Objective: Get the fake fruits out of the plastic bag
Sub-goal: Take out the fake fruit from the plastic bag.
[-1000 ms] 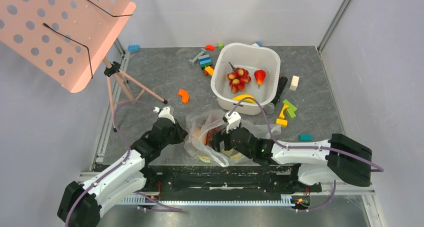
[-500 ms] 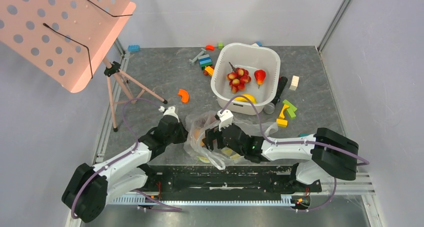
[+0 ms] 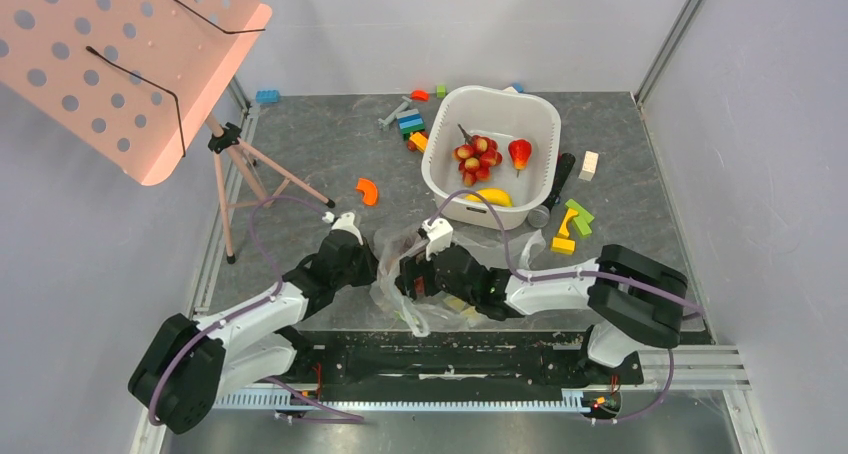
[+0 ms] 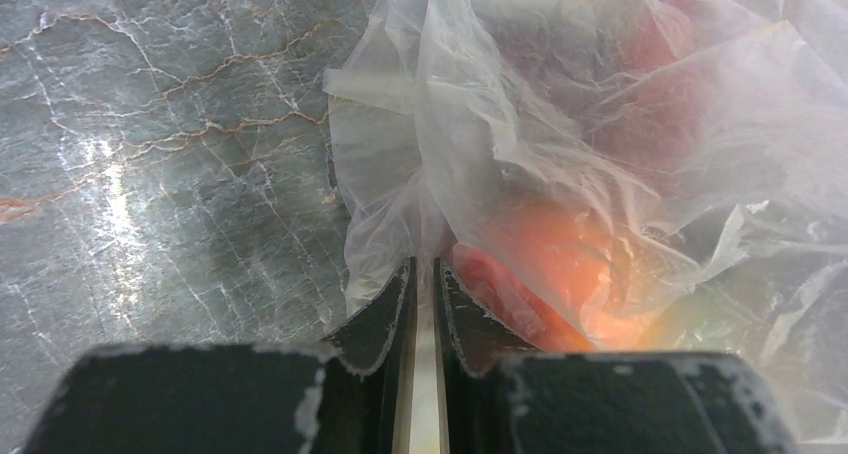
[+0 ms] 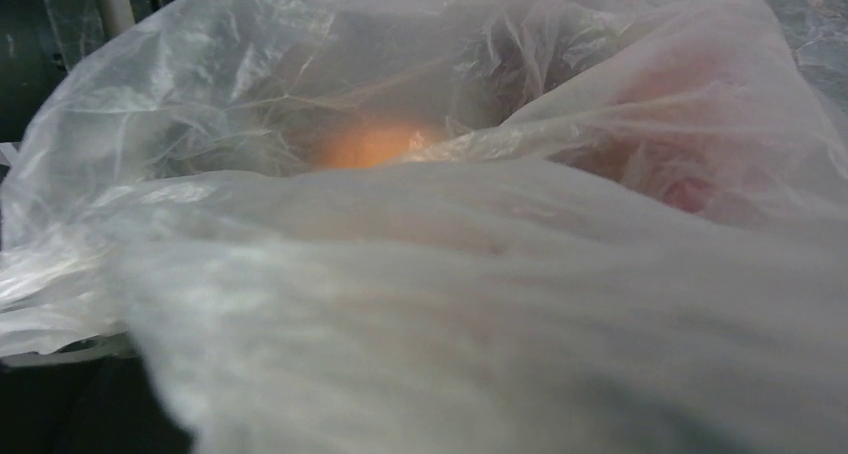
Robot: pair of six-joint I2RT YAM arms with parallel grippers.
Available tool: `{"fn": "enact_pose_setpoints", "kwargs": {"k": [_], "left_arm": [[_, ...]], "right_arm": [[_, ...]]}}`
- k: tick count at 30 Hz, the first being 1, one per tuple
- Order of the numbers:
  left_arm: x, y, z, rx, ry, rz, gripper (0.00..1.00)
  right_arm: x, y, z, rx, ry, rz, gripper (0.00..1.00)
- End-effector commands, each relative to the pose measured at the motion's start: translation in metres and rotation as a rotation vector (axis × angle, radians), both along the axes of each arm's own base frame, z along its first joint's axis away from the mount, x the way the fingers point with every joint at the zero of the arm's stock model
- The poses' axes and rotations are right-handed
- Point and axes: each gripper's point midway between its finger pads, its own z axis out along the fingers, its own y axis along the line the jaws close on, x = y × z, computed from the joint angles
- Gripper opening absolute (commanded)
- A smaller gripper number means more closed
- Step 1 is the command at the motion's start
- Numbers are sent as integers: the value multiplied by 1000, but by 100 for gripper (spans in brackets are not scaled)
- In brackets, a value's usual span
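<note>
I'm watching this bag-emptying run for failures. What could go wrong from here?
1. Film of the plastic bag veils the right wrist view, so the right end effector, open at the bag, may close on film instead of the orange fruit.
2. The left end effector pinches only a thin fold of the bag; a pull could slip it free or drag the whole bag.

Clear plastic bag (image 4: 560, 124); orange-pink peach (image 4: 555, 249); grey marbled table (image 4: 150, 124); white basin (image 3: 433, 174)
</note>
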Motion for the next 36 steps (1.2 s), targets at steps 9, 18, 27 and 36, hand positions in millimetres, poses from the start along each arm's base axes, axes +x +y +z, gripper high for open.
{"fn": "enact_pose_setpoints", "kwargs": {"k": [9, 18, 27, 36], "left_arm": [[2, -17, 1, -65, -12, -60, 15], [-1, -20, -1, -74, -5, -87, 14], [0, -15, 1, -61, -16, -62, 14], [-1, -3, 10, -32, -45, -27, 19]], "right_arm": [[15, 35, 7, 104, 4, 44, 98], [18, 36, 0, 83, -41, 73, 88], [9, 17, 1, 65, -39, 79, 72], [2, -24, 9, 24, -67, 28, 66]]}}
